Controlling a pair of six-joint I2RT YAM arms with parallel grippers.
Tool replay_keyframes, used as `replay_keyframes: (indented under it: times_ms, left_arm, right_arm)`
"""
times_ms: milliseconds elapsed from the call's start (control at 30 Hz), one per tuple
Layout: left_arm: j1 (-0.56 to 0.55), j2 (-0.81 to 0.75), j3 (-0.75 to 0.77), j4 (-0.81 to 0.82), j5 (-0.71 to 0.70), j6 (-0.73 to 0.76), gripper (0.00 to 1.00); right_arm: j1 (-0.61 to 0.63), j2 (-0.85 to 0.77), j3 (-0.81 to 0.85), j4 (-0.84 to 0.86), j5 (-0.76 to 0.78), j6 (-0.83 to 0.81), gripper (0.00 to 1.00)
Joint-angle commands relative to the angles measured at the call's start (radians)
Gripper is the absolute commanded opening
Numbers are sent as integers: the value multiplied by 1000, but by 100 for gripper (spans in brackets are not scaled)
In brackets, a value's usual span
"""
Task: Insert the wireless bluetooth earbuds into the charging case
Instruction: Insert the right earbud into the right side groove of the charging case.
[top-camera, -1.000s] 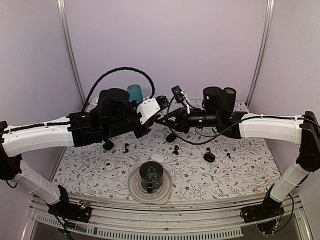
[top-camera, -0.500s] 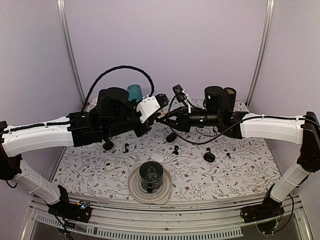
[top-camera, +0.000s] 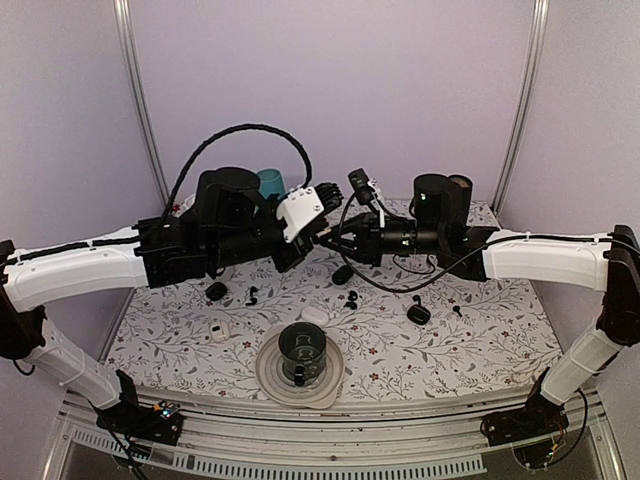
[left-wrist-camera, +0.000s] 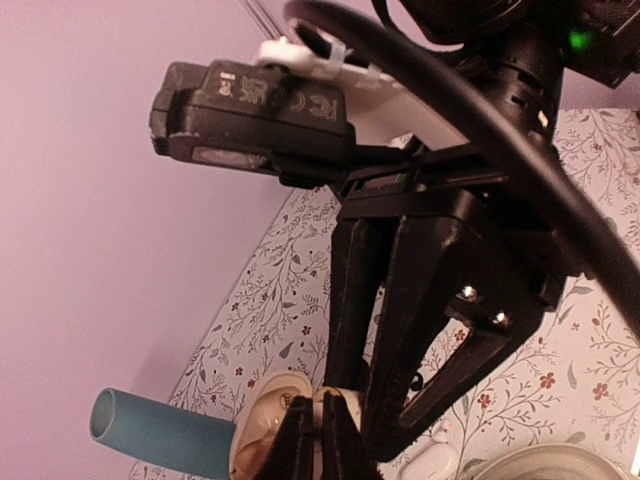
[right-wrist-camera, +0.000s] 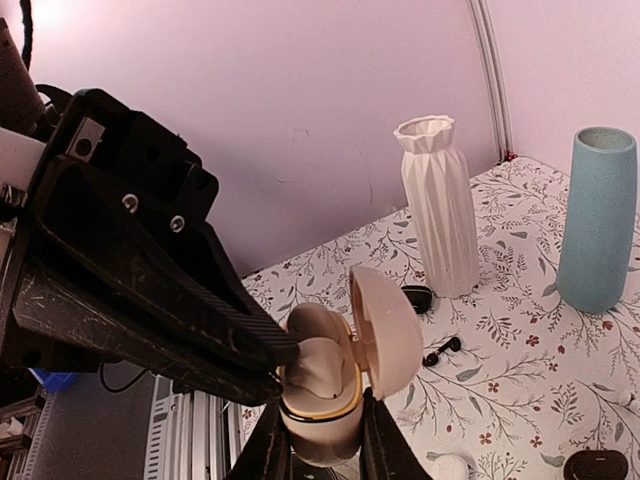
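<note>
While the right jaws pinch the open charging case (right-wrist-camera: 325, 400) upright above the far middle of the surface (top-camera: 480, 340), lid swung away, the left jaws, pressed together, point tip-first into its well from the left. You see loose earbuds (top-camera: 351, 298) mid-surface; whether the left jaws carry one is hidden.

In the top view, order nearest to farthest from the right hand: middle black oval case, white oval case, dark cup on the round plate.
1. Middle black oval case, just below the right hand.
2. White oval case, mid-table.
3. Dark cup on the round plate, near edge.
</note>
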Motion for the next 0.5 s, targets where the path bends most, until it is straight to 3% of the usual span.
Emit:
replay_keyframes:
  times_ms: [0, 467]
  left_arm:
    - [-1, 24, 19, -49, 27, -20, 7]
    - [77, -80, 43, 3, 83, -183, 14]
  right_arm:
    - [13, -49, -1, 87, -3, -16, 5]
    - [12, -54, -9, 109, 48, -12, 5]
